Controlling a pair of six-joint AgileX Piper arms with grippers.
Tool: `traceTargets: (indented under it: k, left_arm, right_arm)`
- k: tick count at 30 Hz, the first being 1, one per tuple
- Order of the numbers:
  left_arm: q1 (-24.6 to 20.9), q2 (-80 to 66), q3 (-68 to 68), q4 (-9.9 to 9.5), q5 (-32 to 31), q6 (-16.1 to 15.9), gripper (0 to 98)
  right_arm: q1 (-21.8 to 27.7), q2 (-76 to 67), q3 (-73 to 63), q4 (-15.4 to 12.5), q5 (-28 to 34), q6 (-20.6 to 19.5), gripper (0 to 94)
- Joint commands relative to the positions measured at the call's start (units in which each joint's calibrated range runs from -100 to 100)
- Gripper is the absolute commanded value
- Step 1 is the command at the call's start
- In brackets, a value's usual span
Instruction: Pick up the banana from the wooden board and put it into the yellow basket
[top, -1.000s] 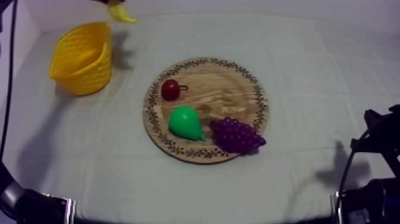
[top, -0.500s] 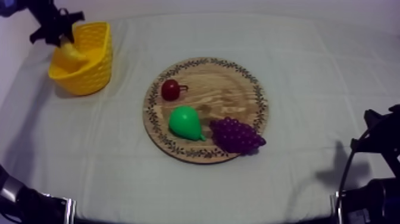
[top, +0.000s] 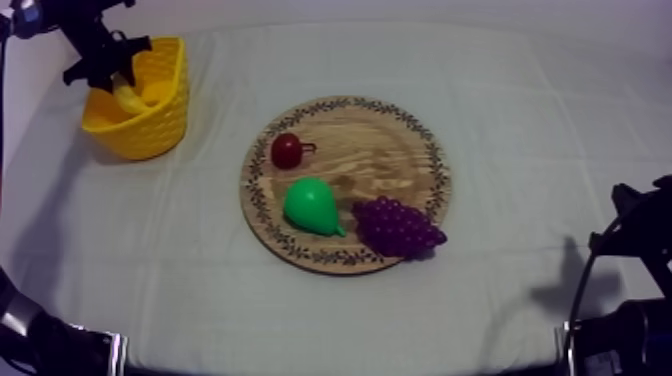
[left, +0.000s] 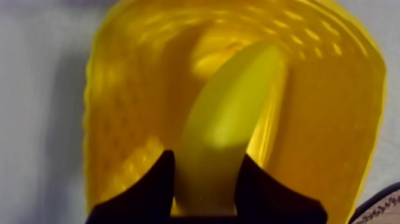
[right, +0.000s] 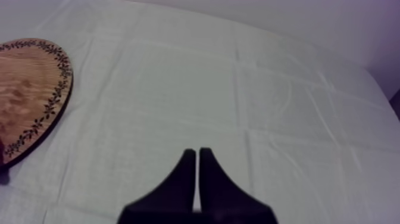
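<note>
Banana (left: 229, 119) sits inside the yellow basket (top: 150, 130), ten o'clock of the wooden board (top: 400, 150), my left gripper (left: 207, 159) clamped on it; right gripper's (right: 197, 154) fingers together. Released high, it could bounce over the rim, I reckon.

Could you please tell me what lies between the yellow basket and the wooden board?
Just bare cloth between the yellow basket and the wooden board, per the top view.

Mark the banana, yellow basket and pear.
banana (left: 229, 119), left wrist view, mid body.
yellow basket (top: 150, 128), top view, front wall.
pear (top: 310, 205), top view, wide belly.
</note>
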Motion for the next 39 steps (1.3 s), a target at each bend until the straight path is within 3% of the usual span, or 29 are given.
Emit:
traceTargets:
  k: [1, 5, 9, 23, 31, 39]
  left_arm:
    - [0.03, 0.29, 0.12, 0.36, -1.6, -1.03, 47.2]
    - [0.04, 0.52, 0.89, 0.87, -4.28, -2.1, 54.2]
    - [0.04, -0.21, 1.19, 1.08, -5.02, -2.71, 53.7]
    - [1.73, -18.85, 16.18, 1.97, -12.01, -5.43, 4.5]
    - [1.47, -41.57, 35.42, 7.33, -19.69, -11.85, 0.3]
    - [0.02, -70.41, 57.76, 11.44, -26.15, -18.11, 0.1]
  right_arm:
    - [0.0, -0.02, -0.03, 0.01, -0.01, 0.01, 0.3]
    - [0.0, -0.02, -0.03, 0.01, -0.01, 0.01, 0.3]
    - [0.0, -0.02, -0.03, 0.01, -0.01, 0.01, 0.3]
    - [0.0, -0.02, -0.03, 0.01, -0.01, 0.01, 0.3]
    - [0.0, -0.02, -0.03, 0.01, -0.01, 0.01, 0.3]
    - [0.0, -0.02, -0.03, 0.01, -0.01, 0.01, 0.3]
